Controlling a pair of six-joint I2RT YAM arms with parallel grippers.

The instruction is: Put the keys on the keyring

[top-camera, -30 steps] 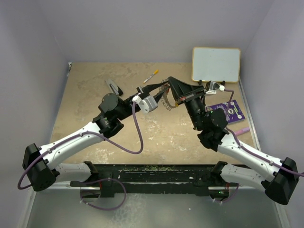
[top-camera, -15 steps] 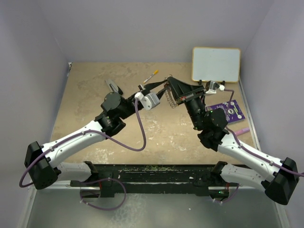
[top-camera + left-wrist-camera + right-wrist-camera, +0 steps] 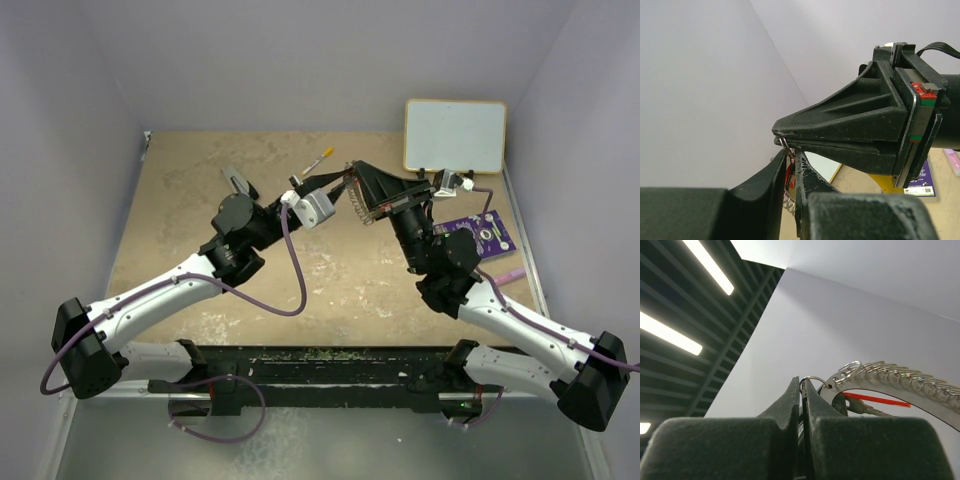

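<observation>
While the right tool (image 3: 801, 384) pinches the keyring (image 3: 890, 377), left tool (image 3: 791, 159) grips keys (image 3: 788, 176)

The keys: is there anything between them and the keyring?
Nothing visible does. The left tool holds the keys just beside the keyring, which the right tool pinches in the air.

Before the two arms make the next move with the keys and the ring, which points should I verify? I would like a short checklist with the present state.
1. Right pincer grips the keyring: ok, its jaws are shut on the wire.
2. Left pincer holds the keys: ok, the red tag sits in its grip.
3. Pincers meet tip to tip: ok.
4. Keyring is lifted off the table: ok.
5. Keys already threaded on the keyring: cannot tell.
</observation>
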